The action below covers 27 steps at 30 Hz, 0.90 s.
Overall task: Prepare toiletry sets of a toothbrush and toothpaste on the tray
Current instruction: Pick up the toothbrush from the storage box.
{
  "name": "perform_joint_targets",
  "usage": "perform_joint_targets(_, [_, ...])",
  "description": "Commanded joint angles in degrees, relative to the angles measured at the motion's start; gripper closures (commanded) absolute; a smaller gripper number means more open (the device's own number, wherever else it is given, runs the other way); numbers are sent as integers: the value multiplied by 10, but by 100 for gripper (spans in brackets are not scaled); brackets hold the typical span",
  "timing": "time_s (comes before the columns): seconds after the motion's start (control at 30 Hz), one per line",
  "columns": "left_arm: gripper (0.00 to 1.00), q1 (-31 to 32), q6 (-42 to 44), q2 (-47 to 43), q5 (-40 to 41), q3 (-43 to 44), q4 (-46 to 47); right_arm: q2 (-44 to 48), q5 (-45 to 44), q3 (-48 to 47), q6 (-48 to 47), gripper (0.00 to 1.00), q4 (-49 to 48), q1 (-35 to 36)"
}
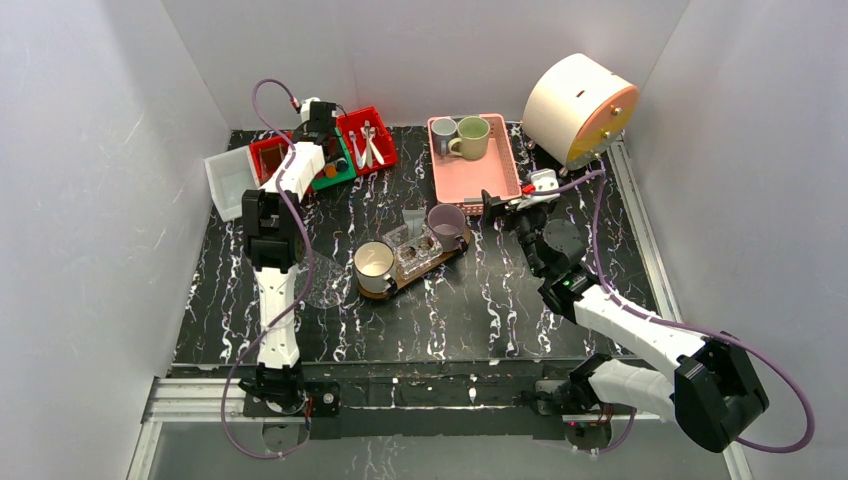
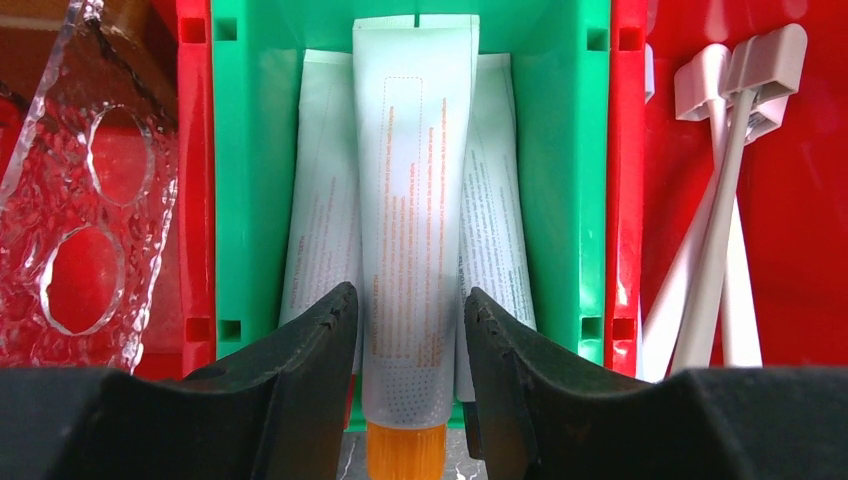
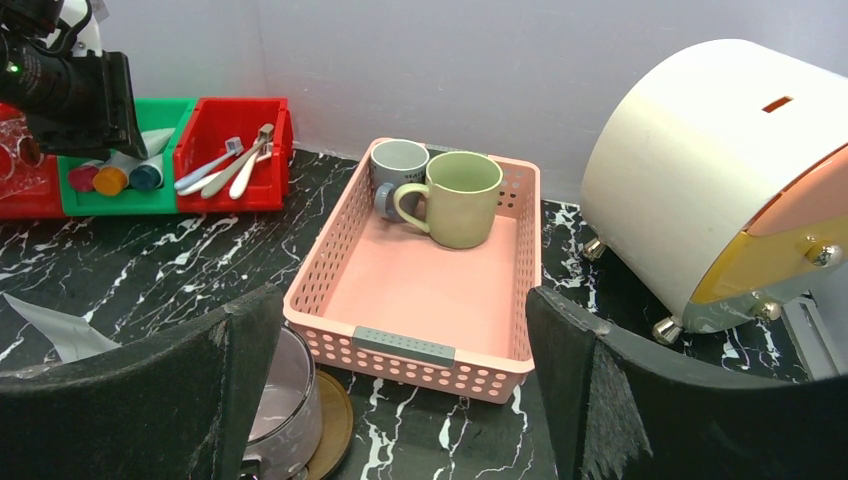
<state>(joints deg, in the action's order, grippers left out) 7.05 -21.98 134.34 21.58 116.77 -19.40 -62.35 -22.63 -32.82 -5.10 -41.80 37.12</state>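
A: What is the setting?

B: A black surface (image 1: 500, 310) veined with white, closed in by plain white walls (image 1: 100, 200) on the left, far and right sides. The brown tray (image 1: 432, 268) lies slantwise near the middle. It carries a cream mug (image 1: 374, 262) at its near-left end, a purple mug (image 1: 447, 222) at its far-right end and a clear holder with holes between them. Just beyond it, to the far right, stands a pink basket (image 1: 478, 190) with a grey mug (image 1: 443, 135) and a green mug (image 1: 471, 137) at its far end. A round cream bin (image 1: 575, 100) sits in the far right corner.

A: Anything hard to read?

B: From above, the left arm (image 1: 285, 180) covers most of the green bin (image 2: 250, 150). Whether the clear holder is empty is unclear, and I cannot make out what is inside the two tray mugs. The right wrist view cuts off the purple mug and shows only a sliver of tray. In the green bin, two other tubes (image 2: 325, 200) lie half under a third.

A: And the jaws?

B: The left jaws are spread either side of the middle tube (image 2: 415, 200), close to its orange cap (image 2: 405, 455). Their pads (image 2: 320, 340) are right at its flanks, but I cannot tell whether they press it. Toothbrushes (image 2: 715, 250) lie in the red bin (image 2: 810, 300) to the right. The right jaws are spread wide and hold nothing, on the near side of the basket and above the purple mug.
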Motion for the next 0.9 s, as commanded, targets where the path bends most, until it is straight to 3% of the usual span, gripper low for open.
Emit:
perform_joint_targets(0.0, [58,-6,-14,19,-32,17,-37,-2,-12,1,-9,1,-30,-1])
perform_joint_targets(0.3, [58,-22,-42,41,-81,22,-47,-6,-11,1,-5,1,-29,-1])
perform_joint_targets(0.67, [78,-36,-58,3,-124,21,-46,-6,-9,1,-1,1,-29,-1])
perform_joint_targets(0.87, [79,-36,-58,-44,-130,16,-33,-1,0,-2,-1,1,-24,-1])
